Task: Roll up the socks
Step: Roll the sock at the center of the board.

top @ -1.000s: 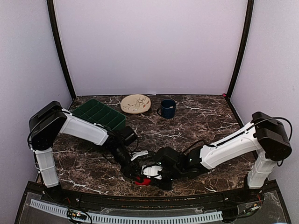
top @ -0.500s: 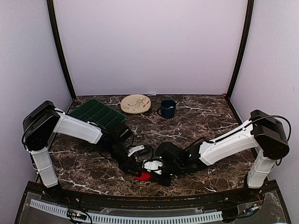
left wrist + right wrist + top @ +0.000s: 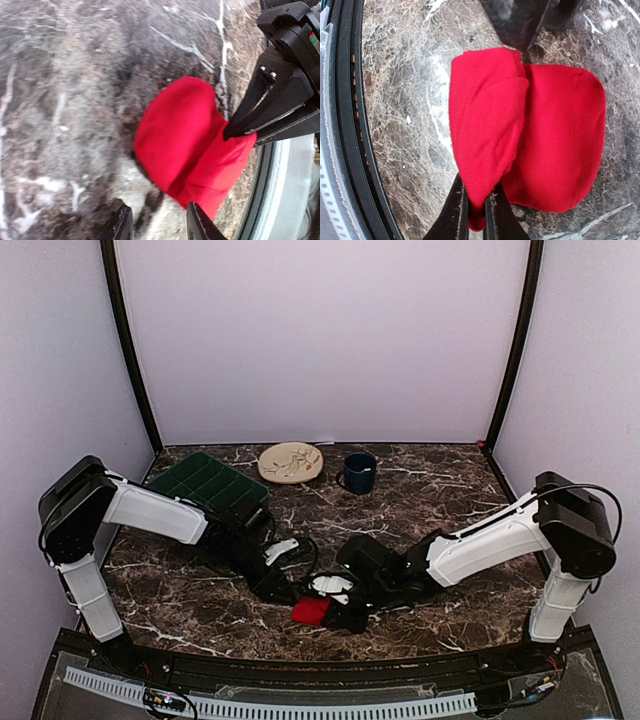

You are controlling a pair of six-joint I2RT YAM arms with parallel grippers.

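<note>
Red fabric of the socks [image 3: 311, 611] lies folded on the dark marble surface [image 3: 450, 490], well apart from the blue mug [image 3: 359, 472], toward the arm bases and a little to the mug's left. The right tool [image 3: 476, 200] is clenched on a folded edge of the socks. The left tool [image 3: 159, 222] stands released, fingers apart and holding nothing, just beside the socks on their mug-ward side.
</note>
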